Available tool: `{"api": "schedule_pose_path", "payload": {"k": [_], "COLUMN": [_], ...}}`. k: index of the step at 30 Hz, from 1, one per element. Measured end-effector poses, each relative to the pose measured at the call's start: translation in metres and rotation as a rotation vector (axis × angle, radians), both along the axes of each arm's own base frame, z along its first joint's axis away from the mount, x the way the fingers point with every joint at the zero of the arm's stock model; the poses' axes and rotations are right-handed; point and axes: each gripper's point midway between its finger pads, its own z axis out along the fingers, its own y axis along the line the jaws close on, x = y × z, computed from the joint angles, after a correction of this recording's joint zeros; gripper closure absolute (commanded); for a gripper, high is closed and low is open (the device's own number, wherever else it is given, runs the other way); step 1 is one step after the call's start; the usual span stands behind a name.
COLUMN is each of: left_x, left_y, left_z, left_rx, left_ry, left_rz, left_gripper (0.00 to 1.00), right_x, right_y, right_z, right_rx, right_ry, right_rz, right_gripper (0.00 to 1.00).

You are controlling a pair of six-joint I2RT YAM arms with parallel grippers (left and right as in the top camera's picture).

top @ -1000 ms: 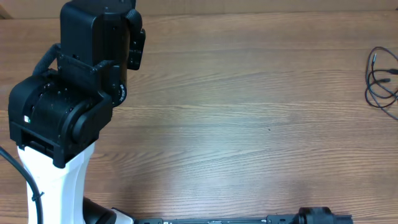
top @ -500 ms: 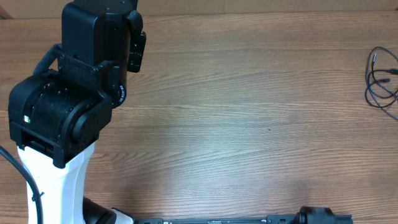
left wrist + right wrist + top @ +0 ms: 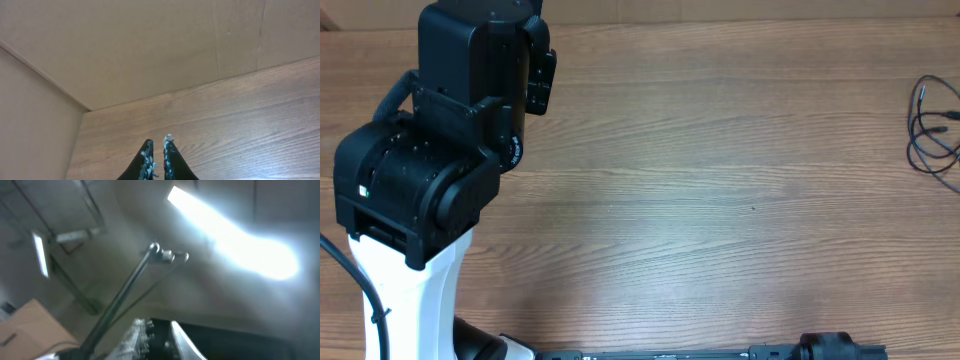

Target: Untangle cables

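Observation:
The cables [image 3: 932, 125] are thin black loops lying loose on the wooden table [image 3: 720, 200] at the far right edge of the overhead view, partly cut off by the frame. My left arm [image 3: 440, 150] stands at the far left, a long way from them. In the left wrist view, my left gripper [image 3: 157, 141] is shut with nothing between its fingers and points at the table's back corner. The right wrist view is blurred and faces upward. There my right gripper [image 3: 156, 325] has its fingers slightly apart and holds nothing. The right gripper is out of the overhead view.
Cardboard walls [image 3: 125, 50] close off the table's back and left sides. The right arm's black base [image 3: 840, 348] sits at the front edge. In the right wrist view, a thin pole with a metal fitting [image 3: 160, 252] crosses overhead under a bright ceiling light [image 3: 240, 245].
The left arm has shifted very slightly. The cables lie where they were.

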Motion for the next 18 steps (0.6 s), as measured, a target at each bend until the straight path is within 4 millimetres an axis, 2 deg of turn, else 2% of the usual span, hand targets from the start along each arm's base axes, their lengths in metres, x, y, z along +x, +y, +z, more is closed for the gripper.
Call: {"api": "schedule_pose_path", "payload": {"k": [3,4,5,9,11,12,13,18], "left_x": [0.0,0.001,0.001,0.001,0.001,0.001,-0.001,-0.005], "left_y": [0.0,0.0,0.0,-0.001,-0.001,0.0,0.0,0.002], "left_z": [0.001,0.001,0.002,0.002,0.002,0.001,-0.001,-0.01], "left_rx": [0.009,0.017,0.017,0.02,0.021,0.023,0.028,0.047], "left_ry": [-0.003,-0.002,-0.004,-0.007,-0.005,-0.001,0.009,0.051], "left_rz": [-0.005,-0.009,-0.01,-0.013,-0.013,-0.013,-0.014,-0.016], "left_gripper": [0.84,0.83,0.83,0.83,0.84,0.85,0.85,0.85], "right_x": [0.03,0.04,0.048,0.081,0.105,0.128,0.143,0.199], "right_y": [0.003,0.004,0.005,0.004,0.002,-0.001,-0.003,-0.012], "right_z": [-0.014,-0.021,-0.027,-0.055,-0.07,-0.083,-0.092,-0.12], "right_rx": [-0.017,-0.016,-0.021,-0.002,0.019,0.042,0.055,0.112], "right_ry": [-0.036,-0.056,-0.06,-0.098,-0.058,-0.001,0.041,0.239], "right_rz": [0.014,0.016,0.018,0.011,0.008,0.001,-0.004,-0.042], "right_gripper": [0.58,0.44,0.0,0.0,0.0,0.0,0.0,0.0]}}
